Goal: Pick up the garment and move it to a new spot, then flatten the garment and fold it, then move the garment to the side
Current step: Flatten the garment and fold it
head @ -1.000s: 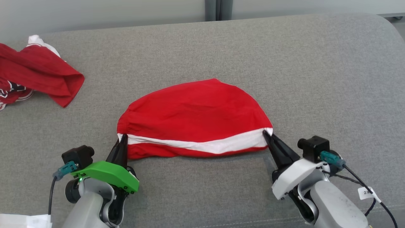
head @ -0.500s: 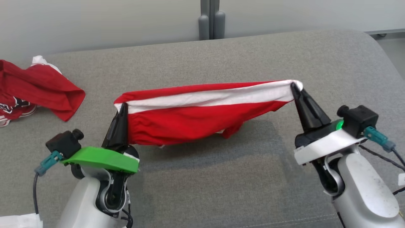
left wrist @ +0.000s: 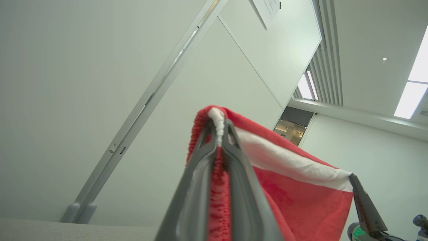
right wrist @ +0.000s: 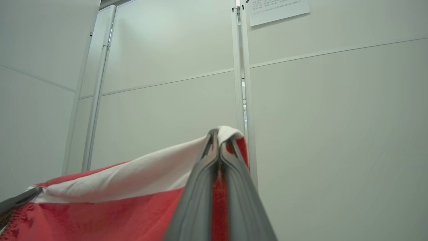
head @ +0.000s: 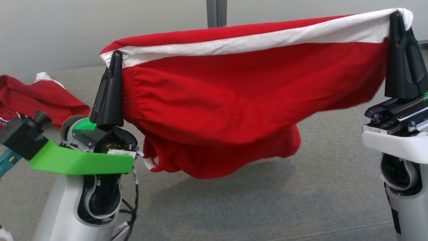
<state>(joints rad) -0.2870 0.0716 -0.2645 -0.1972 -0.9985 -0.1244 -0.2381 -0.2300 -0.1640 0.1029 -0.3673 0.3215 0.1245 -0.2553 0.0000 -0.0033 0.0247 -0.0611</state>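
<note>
The garment [head: 234,100] is coloured bright red, and one wide white band [head: 254,42] is run along its edge. No other pattern is seen on it. The left gripper [head: 115,55] is coloured black, and a bright green plate [head: 80,162] is fixed below it. The right gripper [head: 397,16] is coloured black too, and a white plate [head: 394,144] is fixed below it. A black camera block [head: 20,135] is joined to a teal plug [head: 6,160]. The other cloth [head: 43,98] is coloured a darker red, with a bit of white at its top. The cushion [head: 334,174] is coloured plain grey with fine specks. The wall [head: 67,30] is painted pale grey.
</note>
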